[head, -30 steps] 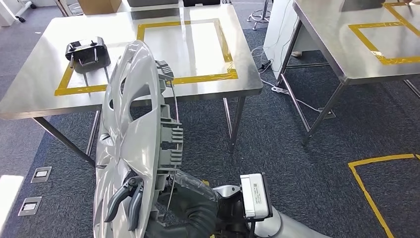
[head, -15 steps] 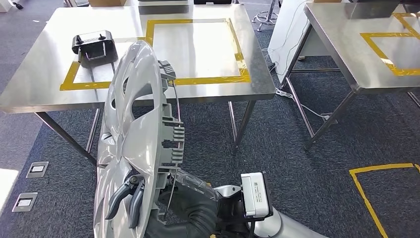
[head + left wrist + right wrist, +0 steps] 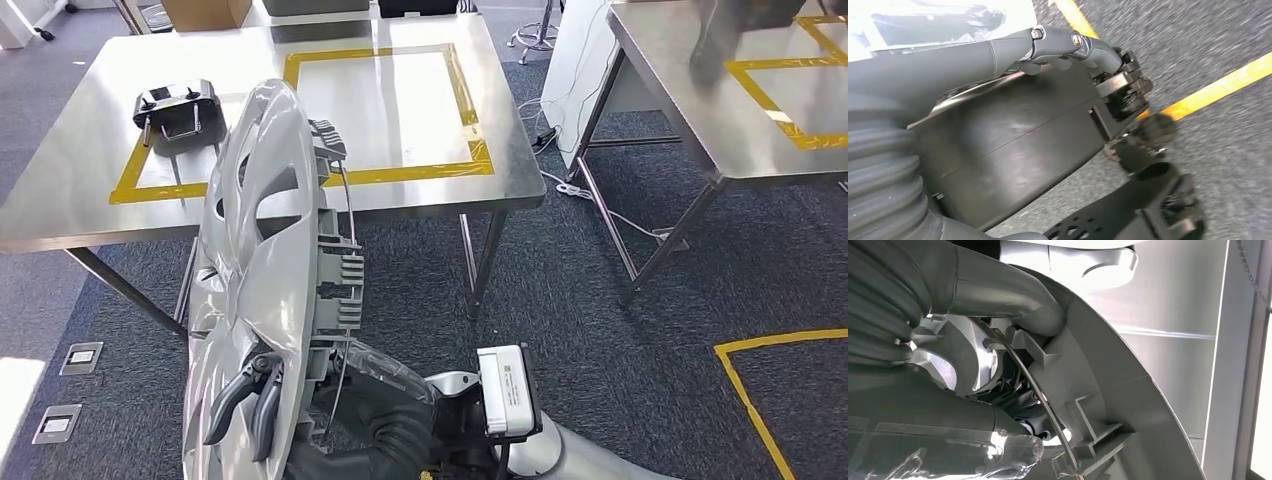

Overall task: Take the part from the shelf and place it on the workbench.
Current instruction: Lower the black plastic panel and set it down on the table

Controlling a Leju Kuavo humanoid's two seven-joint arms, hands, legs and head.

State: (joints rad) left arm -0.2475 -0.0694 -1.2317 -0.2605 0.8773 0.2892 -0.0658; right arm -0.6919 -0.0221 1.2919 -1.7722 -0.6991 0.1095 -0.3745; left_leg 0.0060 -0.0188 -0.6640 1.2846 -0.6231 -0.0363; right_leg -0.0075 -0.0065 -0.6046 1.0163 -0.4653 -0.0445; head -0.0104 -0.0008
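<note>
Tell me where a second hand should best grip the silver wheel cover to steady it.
Probably the upper rim of the wheel cover, coming from its smooth face on the robot's left. It stands on edge, the right hand gripping its lower rim, so the top is free. A spoke opening there offers a hook; the back carries clips and a thin wire ring.

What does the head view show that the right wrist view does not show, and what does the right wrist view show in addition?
Head view alone: most of the silver wheel cover held upright on its edge, the steel workbench marked with yellow tape, a black part on it, a second table, and the carpet floor.

Right wrist view alone: the thick thumb pressing the cover's inner rim, close up.

Both: the right hand gripping the wheel cover, and the cover's back ribs and wire ring.
</note>
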